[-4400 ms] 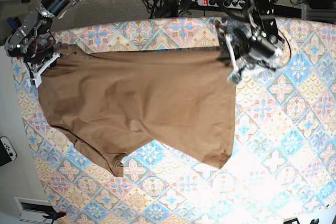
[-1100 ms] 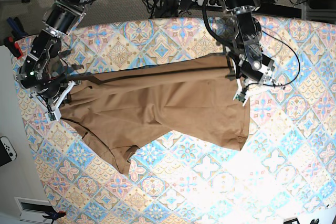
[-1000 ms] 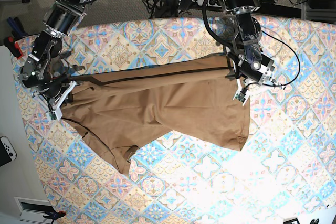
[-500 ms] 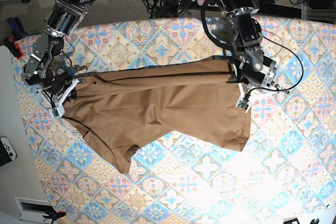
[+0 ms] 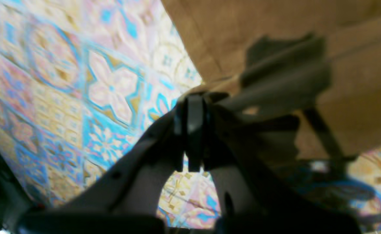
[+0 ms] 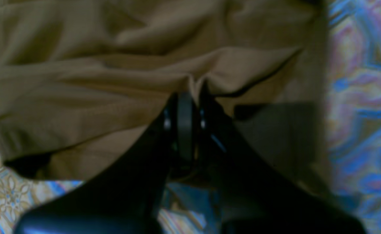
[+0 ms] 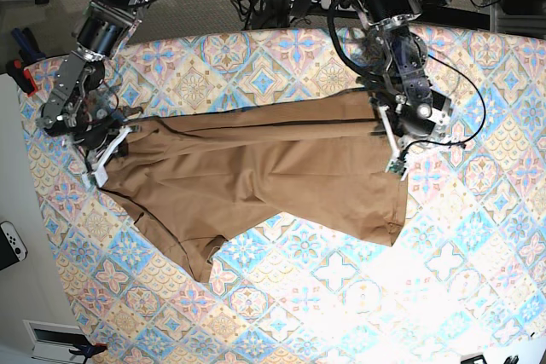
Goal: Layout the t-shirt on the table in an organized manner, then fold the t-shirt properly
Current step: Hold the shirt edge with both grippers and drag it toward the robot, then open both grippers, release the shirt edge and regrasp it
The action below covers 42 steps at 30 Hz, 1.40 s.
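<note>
T-shirt cloth fills most of the right wrist view. In the right wrist view, the tan fabric bunches into folds across the upper and middle frame, and the right gripper at center is clenched on a pinched ridge of it, jaws pressed together with cloth gathered just above the tips. A strip of the table shows blurred along the right edge and at lower left. In the left wrist view, the left gripper at center is likewise clamped tight, its tips meeting at the hem edge of the t-shirt, which occupies the upper right; the tiled table covers the left half.

From the base view, the garment lies spread across the middle of the table, its upper edge doubled over in a long fold running left to right. A sleeve hangs toward the lower center, and a corner sits at right of center. The right gripper holds the cloth at the left end, the left gripper at the right end.
</note>
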Available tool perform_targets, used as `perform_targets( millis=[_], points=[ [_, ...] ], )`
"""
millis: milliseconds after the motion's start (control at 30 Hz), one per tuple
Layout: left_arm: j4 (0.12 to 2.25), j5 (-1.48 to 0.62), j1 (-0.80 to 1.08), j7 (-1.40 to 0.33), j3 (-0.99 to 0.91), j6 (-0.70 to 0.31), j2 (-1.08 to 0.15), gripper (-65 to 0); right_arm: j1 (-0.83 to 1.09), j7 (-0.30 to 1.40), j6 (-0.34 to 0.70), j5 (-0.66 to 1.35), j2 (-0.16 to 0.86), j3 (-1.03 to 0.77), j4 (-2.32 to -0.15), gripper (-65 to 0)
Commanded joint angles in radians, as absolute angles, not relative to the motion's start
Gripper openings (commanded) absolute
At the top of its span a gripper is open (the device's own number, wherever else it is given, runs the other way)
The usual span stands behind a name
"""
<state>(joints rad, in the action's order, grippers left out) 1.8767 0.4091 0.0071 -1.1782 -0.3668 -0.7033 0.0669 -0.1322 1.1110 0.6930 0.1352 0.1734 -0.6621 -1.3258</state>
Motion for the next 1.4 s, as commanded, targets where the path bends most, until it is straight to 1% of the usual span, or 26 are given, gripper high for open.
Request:
perform_targets(
  millis=[0,133,333,367,433,500,533,567,600,633,700,900,1033,1100,1233,1367],
  points=[
    [1.893,0.409,-0.013,-1.150,-0.380,-0.698,0.081,-65.0,-0.148,1.121,0.697,0.139,0.189,-0.664,-1.322,-65.0],
    [1.885,0.409,-0.013,-1.125,-0.415,-0.698,0.084,-65.0,-0.148,1.059,0.697,0.139,0.189,-0.664,-1.310,-65.0],
    [1.827,0.414,-0.021,-1.130,-0.427,-0.698,0.087,-65.0,-0.148,1.059,0.697,0.139,0.189,-0.664,-1.313,-65.0],
    [1.828,0.414,-0.016,-1.130,-0.427,-0.698,0.087,-62.5,-0.148,1.059,0.697,0.139,0.189,-0.664,-1.313,-60.1],
    [1.828,0.414,-0.013,-1.129,-0.427,-0.698,0.087,-49.8,-0.147,1.059,0.697,0.139,0.189,-0.664,-1.313,-49.3],
    [1.828,0.410,-0.013,-1.127,-0.427,-0.698,0.087,-39.2,-0.145,1.059,0.697,0.139,0.189,-0.665,-1.314,-40.1],
    [1.828,0.410,-0.013,-1.125,-0.427,-0.698,0.087,-35.1,-0.145,1.058,0.697,0.139,0.191,-0.665,-1.325,-35.7],
    [1.830,0.409,-0.013,-1.124,-0.427,-0.698,0.087,-32.3,-0.145,1.058,0.697,0.139,0.191,-0.665,-1.345,-32.1],
    [1.830,0.409,-0.015,-1.124,-0.427,-0.698,0.087,-31.3,-0.145,1.058,0.698,0.139,0.191,-0.665,-1.365,-29.3],
    [1.830,0.409,-0.018,-1.124,-0.427,-0.698,0.087,-31.3,-0.145,1.058,0.698,0.139,0.191,-0.665,-1.391,-26.7],
    [1.851,0.407,-0.021,-1.124,-0.429,-0.698,0.087,-31.8,-0.145,1.055,0.698,0.140,0.191,-0.665,-1.445,-23.8],
    [1.957,0.406,-0.018,-1.124,-0.429,-0.698,0.116,-31.7,-0.148,1.049,0.698,0.143,0.188,-0.670,-1.596,-23.7],
    [2.055,0.404,-0.013,-1.124,-0.429,-0.698,0.154,-31.6,-0.148,1.049,0.698,0.145,0.185,-0.783,-1.664,-23.7],
    [2.091,0.404,0.002,-1.124,-0.429,-0.698,0.157,-31.3,-0.150,1.050,0.698,0.168,0.173,-0.855,-1.664,-23.7],
    [2.103,0.404,0.033,-1.124,-0.424,-0.698,0.157,-31.1,-0.142,1.064,0.698,0.278,0.168,-0.997,-1.653,-23.7],
    [2.101,0.404,0.059,-1.124,-0.424,-0.698,0.157,-31.1,-0.127,1.182,0.698,0.349,0.171,-1.081,-1.535,-23.7]
  ],
)
